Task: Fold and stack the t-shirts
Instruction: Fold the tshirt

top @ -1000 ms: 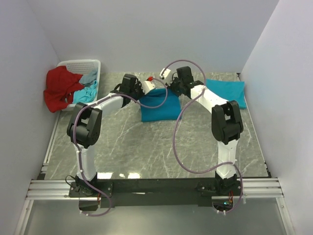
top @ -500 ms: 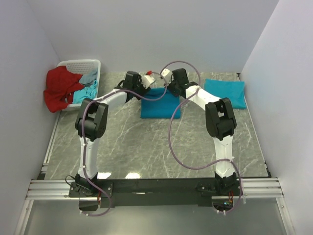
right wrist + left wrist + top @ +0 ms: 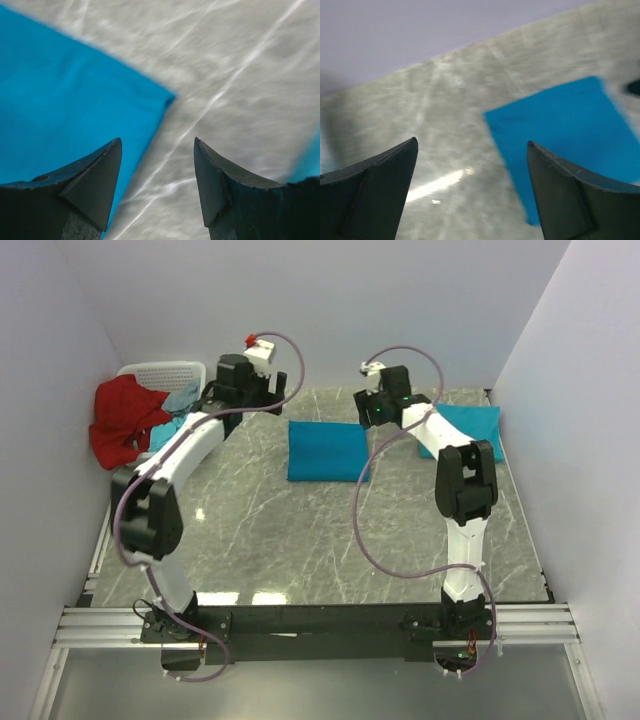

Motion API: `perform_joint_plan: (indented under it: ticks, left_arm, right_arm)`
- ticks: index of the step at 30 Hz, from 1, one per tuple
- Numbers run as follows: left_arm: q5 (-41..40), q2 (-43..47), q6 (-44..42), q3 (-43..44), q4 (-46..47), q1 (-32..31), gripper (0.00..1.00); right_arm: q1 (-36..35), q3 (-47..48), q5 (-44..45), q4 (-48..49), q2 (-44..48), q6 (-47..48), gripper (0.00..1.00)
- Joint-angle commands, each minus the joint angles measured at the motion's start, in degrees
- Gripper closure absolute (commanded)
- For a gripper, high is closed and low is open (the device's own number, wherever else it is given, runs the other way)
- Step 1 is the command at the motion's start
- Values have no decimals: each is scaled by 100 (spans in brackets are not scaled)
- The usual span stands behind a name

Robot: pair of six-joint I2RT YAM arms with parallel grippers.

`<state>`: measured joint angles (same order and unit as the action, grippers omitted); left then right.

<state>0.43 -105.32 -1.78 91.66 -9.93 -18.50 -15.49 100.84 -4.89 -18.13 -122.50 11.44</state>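
Your left gripper (image 3: 470,145) hangs above the table (image 3: 280,540) with its fingers spread wide and nothing between them; the left wrist view shows only bare marbled surface in the gap, with the centre shirt (image 3: 325,450) off to one side. Your right gripper (image 3: 157,142) is parted too, less widely by the look of it, and holds nothing; below it lies one corner of that same shirt, clear of both fingertips.

The centre shirt lies as a flat teal rectangle toward the far side of the table, between the two arms and touching neither. I judge its fold finished, since the edges look square and no sleeve shows. A second folded shirt (image 3: 475,425) rests at the far right, partly hidden behind the right arm and well apart from the first.

So two shirts appear folded, but they are not stacked; that step remains to be done. In the far left corner the white basket (image 3: 165,372) holds more cloth: a red garment (image 3: 122,420) draped over its rim and a crumpled teal piece (image 3: 180,428) beside it, with something greyish above that I cannot identify. I reckon at least those remain to be folded; you are partway through, probably not past the middle.
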Motion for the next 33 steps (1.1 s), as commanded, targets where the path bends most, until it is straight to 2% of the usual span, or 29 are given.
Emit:
perform_joint_plan:
  ticks: [1,3,6,8,10,15,23,28,33]
  left_arm:
    - [1686,433,985,-681,-228,-31,7]
    - [2518,477,1355,-947,-202,-31,13]
    - [3267,425,1821,-1430,105,-39,18]
    - [3358,302,2049,-1642,360,-100,22]
    - [3420,-31,2033,-1537,221,-171,25]
    - [3105,-726,1998,-1344,-26,-285,27]
    - [1410,-1193,1848,-1089,-1001,-356,35]
    - [1197,-1211,1778,-975,-1177,-470,34]
    - [1556,-833,1690,-781,-1107,-496,30]
  right_arm:
    - [352,69,-2268,-1087,244,-922,34]
    - [388,-283,-2691,-1114,287,-1056,33]
    - [423,-679,-2816,-1000,305,-1433,33]
    - [424,-881,-2790,-885,279,-1557,33]
    - [432,-978,-2685,-815,183,-1750,32]
    - [467,-1136,-2614,-543,-46,-2268,31]
    - [511,-829,-2667,-349,-520,-2708,29]
    - [652,-592,-2684,-341,-591,-2875,29]
    - [758,-600,-2913,-235,-635,-3227,25]
